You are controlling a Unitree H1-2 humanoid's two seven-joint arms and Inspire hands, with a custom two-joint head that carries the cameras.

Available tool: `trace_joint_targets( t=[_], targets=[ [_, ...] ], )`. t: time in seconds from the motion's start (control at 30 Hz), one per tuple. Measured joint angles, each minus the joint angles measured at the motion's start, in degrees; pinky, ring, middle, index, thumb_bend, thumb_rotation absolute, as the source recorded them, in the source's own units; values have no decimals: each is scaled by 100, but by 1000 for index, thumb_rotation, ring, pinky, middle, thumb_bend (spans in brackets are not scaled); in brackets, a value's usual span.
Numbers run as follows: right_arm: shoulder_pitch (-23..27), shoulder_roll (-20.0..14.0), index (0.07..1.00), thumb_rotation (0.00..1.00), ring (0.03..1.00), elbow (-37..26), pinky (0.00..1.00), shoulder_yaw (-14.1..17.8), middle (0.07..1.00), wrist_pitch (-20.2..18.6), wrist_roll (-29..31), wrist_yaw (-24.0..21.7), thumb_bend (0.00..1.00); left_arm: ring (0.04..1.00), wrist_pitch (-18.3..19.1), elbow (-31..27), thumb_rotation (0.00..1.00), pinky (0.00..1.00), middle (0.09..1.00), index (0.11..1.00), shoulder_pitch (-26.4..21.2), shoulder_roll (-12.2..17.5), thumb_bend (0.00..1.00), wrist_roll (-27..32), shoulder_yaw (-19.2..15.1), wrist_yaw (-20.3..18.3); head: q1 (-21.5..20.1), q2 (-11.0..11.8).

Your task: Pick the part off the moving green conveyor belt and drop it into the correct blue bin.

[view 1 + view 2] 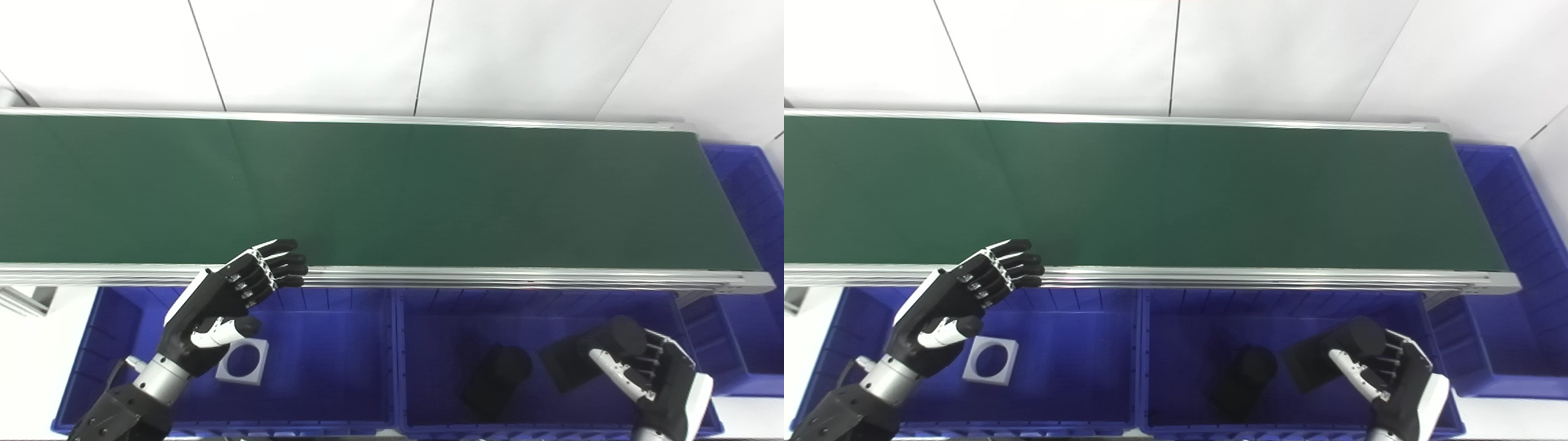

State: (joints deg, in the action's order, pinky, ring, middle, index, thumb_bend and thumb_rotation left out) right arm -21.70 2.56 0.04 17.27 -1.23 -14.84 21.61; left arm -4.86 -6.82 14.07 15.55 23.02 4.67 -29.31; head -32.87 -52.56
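Observation:
The green conveyor belt (392,190) runs across the view with no part on it. My right hand (655,373) is shut on a black part (588,352) with a round end and holds it over the right blue bin (539,306). Another black part (496,380) lies in that bin. My left hand (226,300) is open and empty above the left blue bin (331,306), its fingertips at the belt's near rail. A grey square plate with a round hole (243,361) lies in the left bin.
A third blue bin (750,184) stands past the belt's right end. The aluminium rail (490,278) borders the belt's near side. White wall panels stand behind the belt.

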Motion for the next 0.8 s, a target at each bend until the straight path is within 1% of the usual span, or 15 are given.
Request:
trace_joint_targets(
  t=[0.13, 0.27, 0.3, 0.33, 0.37, 0.4, 0.43, 0.5, 0.53, 0.57, 0.63, 0.7, 0.8],
  targets=[
    [78, -74, 544, 0, 391, 333, 326, 0, 474, 101, 1, 108, 514, 775, 58, -62, 446, 759, 786, 811, 21, -1, 962, 0, 1, 0, 18, -9],
    [122, -105, 548, 0, 388, 434, 318, -8, 470, 124, -18, 185, 513, 773, 65, -64, 453, 756, 784, 814, 37, -2, 960, -3, 0, 0, 44, -18],
    [127, -111, 533, 0, 422, 453, 397, -18, 480, 137, -22, 186, 516, 773, 65, -67, 454, 755, 783, 815, 41, -2, 955, -3, 0, 0, 70, -26],
    [126, -118, 528, 0, 433, 467, 425, -39, 484, 144, -12, 186, 517, 773, 65, -70, 455, 755, 783, 815, 45, -1, 954, -3, -1, 0, 70, -26],
    [121, -123, 521, 0, 525, 475, 480, -57, 484, 146, 28, 164, 522, 772, 65, -70, 456, 751, 783, 816, 48, -2, 953, -3, -1, 1, 97, -26],
    [111, -135, 516, 0, 583, 475, 515, -80, 484, 146, 90, 105, 525, 771, 65, -75, 456, 749, 782, 816, 54, -2, 952, -4, -1, 1, 97, -26],
    [92, -155, 659, 39, 641, 475, 567, -120, 620, 145, 178, 14, 643, 772, 65, -81, 454, 750, 783, 818, 60, -2, 951, -4, -1, 1, 97, -26],
    [45, -231, 800, 90, 719, 474, 633, -240, 759, 145, 257, -167, 750, 774, 65, -86, 454, 754, 785, 818, 64, -2, 951, -4, 0, 1, 114, -18],
    [25, -263, 841, 119, 759, 474, 664, -283, 800, 145, 276, -260, 775, 773, 65, -86, 456, 753, 786, 818, 64, -2, 952, -4, 0, 1, 114, -18],
    [10, -302, 874, 138, 791, 471, 689, -328, 833, 144, 296, -333, 793, 772, 65, -87, 460, 752, 786, 818, 64, -3, 955, -4, 0, 1, 140, -26],
    [-9, -338, 904, 168, 827, 442, 721, -354, 865, 143, 343, -405, 807, 770, 65, -87, 458, 751, 786, 817, 63, -6, 954, -6, 1, 1, 150, -18],
    [-37, -365, 930, 200, 856, 360, 759, -375, 890, 141, 384, -490, 820, 770, 65, -87, 456, 750, 786, 816, 63, -9, 952, -6, 2, 1, 167, -18],
    [-59, -395, 948, 220, 877, 313, 789, -425, 910, 141, 394, -551, 835, 769, 65, -87, 462, 749, 786, 816, 63, -17, 955, -14, 7, 2, 176, 0]
  ],
)
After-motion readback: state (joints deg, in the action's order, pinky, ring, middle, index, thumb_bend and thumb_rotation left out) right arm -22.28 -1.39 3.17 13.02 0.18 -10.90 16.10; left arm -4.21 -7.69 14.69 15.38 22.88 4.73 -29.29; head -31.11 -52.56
